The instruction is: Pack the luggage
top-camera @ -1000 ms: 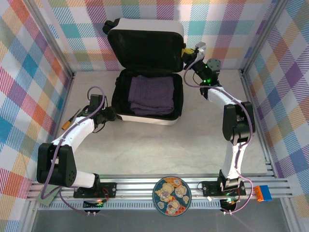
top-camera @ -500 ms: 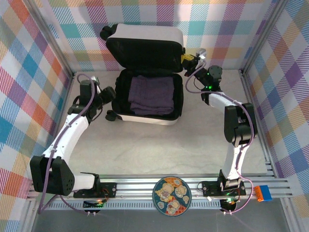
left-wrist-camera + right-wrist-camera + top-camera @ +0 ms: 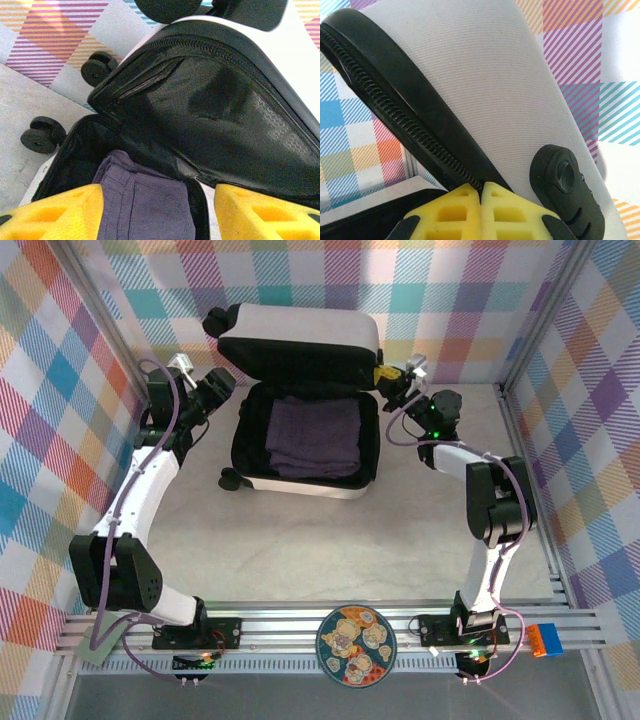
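The luggage, a white hard-shell suitcase, lies open at the back of the table, and its black-lined lid leans forward over the base. A folded purple-grey garment lies in the base. My left gripper hovers open beside the lid's left edge. In the left wrist view the left gripper frames the garment and the base rim without touching either. My right gripper is shut at the lid's right edge. In the right wrist view the right gripper's tips rest against the black zipper band.
Plaid walls close in the back and both sides. The suitcase's black wheels stick out on its left side. A patterned plate sits on the front rail, with a blue and orange block at the rail's right end.
My left arm swung from the suitcase's front left corner back to the lid's left side, and its jaws widened. The lid tipped further forward, and the right gripper came down with it.
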Tool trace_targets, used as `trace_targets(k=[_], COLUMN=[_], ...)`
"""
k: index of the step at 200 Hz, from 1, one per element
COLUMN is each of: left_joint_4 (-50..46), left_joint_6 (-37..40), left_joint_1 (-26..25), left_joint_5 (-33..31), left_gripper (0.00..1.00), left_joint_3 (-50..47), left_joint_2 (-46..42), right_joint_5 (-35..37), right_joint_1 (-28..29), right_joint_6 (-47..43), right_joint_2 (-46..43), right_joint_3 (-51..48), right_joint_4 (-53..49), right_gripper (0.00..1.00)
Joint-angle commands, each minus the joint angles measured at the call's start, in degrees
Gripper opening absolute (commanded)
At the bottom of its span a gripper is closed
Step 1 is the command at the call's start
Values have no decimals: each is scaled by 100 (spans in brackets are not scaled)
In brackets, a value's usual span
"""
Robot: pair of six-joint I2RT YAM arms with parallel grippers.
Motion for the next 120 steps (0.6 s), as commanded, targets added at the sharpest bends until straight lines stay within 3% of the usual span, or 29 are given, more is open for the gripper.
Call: trace_targets(k=[1, 22, 33, 54, 60, 73, 111, 120], left_joint_4=[238, 34, -193, -579, -692, -1000, -1813, -1889], left_joint_6=[-50, 164, 318, 620, 677, 782, 1063, 1100], left_joint_1=[65, 66, 63, 64, 66, 70, 73, 81], left_joint_5=[137, -171, -354, -778, -890, -1097, -1643, -1717], left_gripper=[60, 60, 61, 62, 62, 63, 64, 64], left_joint_3=[-126, -442, -550, -782, -840, -916, -1132, -1180], left_joint_2=[-300, -769, -1042, -1543, -1673, -1891, -2259, -2256], right_joint_5=[-200, -35, 148, 172, 208, 452, 914, 1155], right_joint_1=[-17, -26, -34, -83, -99, -108, -114, -117], right_joint_6=[-59, -86, -58, -16, -19, 22, -127, -190], right_joint_2=[-379, -511, -611, -798, -848, -997, -1777, -2039], right_joint_3=[-170, -514, -704, -1067, -1176, -1323, -2088, -2160], right_joint_4=[535, 558, 506, 529, 533, 282, -599, -1108], right_gripper=[0, 0, 6, 1, 6, 28, 51, 52])
